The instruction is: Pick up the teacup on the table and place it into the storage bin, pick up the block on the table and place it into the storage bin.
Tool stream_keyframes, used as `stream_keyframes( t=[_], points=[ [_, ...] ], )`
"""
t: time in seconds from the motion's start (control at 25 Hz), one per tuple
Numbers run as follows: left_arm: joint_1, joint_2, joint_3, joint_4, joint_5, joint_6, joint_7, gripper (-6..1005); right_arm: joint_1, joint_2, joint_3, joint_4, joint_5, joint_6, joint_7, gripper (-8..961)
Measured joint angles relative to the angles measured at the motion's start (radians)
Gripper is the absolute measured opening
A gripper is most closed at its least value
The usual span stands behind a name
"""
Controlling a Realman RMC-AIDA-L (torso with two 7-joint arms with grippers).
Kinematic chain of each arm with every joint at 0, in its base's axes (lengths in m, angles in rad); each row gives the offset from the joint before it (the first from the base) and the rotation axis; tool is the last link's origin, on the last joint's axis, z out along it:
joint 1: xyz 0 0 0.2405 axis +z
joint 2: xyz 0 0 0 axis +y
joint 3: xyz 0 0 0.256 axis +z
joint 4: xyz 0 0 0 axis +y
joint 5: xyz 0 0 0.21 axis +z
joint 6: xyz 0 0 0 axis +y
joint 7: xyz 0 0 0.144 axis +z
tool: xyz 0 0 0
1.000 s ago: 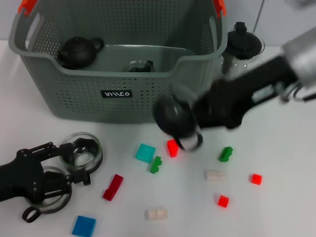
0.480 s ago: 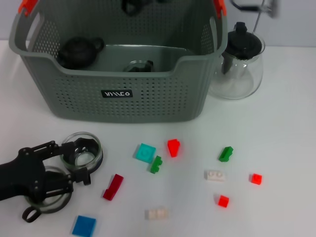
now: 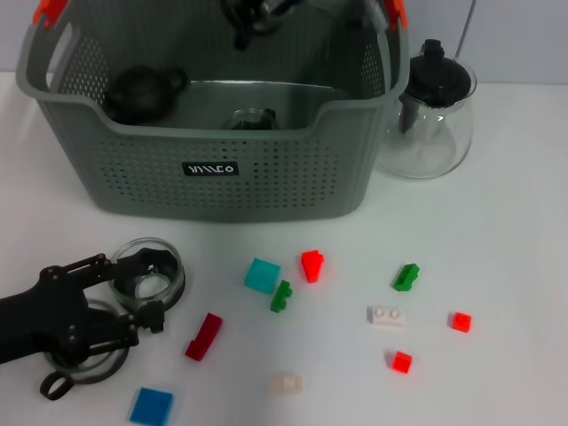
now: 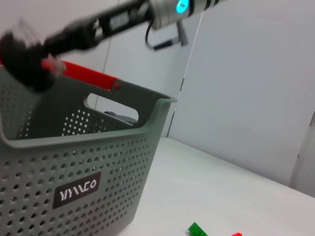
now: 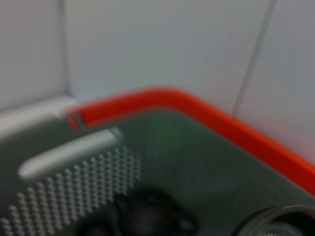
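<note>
The grey-green storage bin [image 3: 213,169] stands at the back, and its wall [image 4: 74,177] fills the left part of the left wrist view. It holds a black teapot [image 3: 142,91] and a glass cup [image 3: 250,118]. A glass teacup [image 3: 142,282] sits on the table front left. My left gripper [image 3: 160,293] hovers open, both fingers above the glass cups. A second glass ring [image 3: 84,359] shows under that arm. My right gripper [image 3: 253,18] hovers blurred above the bin's back. A red block [image 3: 311,264] lies mid-table.
A clear glass teapot [image 3: 432,115] stands right of the bin. Loose blocks lie scattered: teal [image 3: 262,274], green [image 3: 281,295], dark red [image 3: 203,336], blue [image 3: 151,406], white [image 3: 385,315] and small red [image 3: 401,361].
My right arm has swung from beside the red block to above the bin's back. The left gripper has barely shifted by the teacup.
</note>
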Motion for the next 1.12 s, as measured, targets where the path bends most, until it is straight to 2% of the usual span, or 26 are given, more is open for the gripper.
stream_keyframes(
  t=[0.16, 0.24, 0.48, 1.12],
  points=[
    [0.000, 0.000, -0.003, -0.001, 0.000, 0.000, -0.001, 778, 0.014, 0.001, -0.009, 0.058, -0.057, 0.025, 0.045, 108],
    [0.000, 0.000, -0.003, -0.001, 0.000, 0.000, -0.001, 778, -0.007, -0.005, -0.010, 0.056, -0.058, -0.017, 0.051, 112],
    [0.002, 0.000, 0.000, -0.005, 0.001, -0.003, -0.001, 778, -0.034, -0.006, -0.010, 0.050, -0.060, -0.057, 0.053, 126],
    [0.009, 0.000, -0.004, -0.008, 0.001, 0.000, -0.001, 778, -0.045, -0.009, -0.010, 0.046, -0.099, -0.078, 0.104, 162]
  ],
)
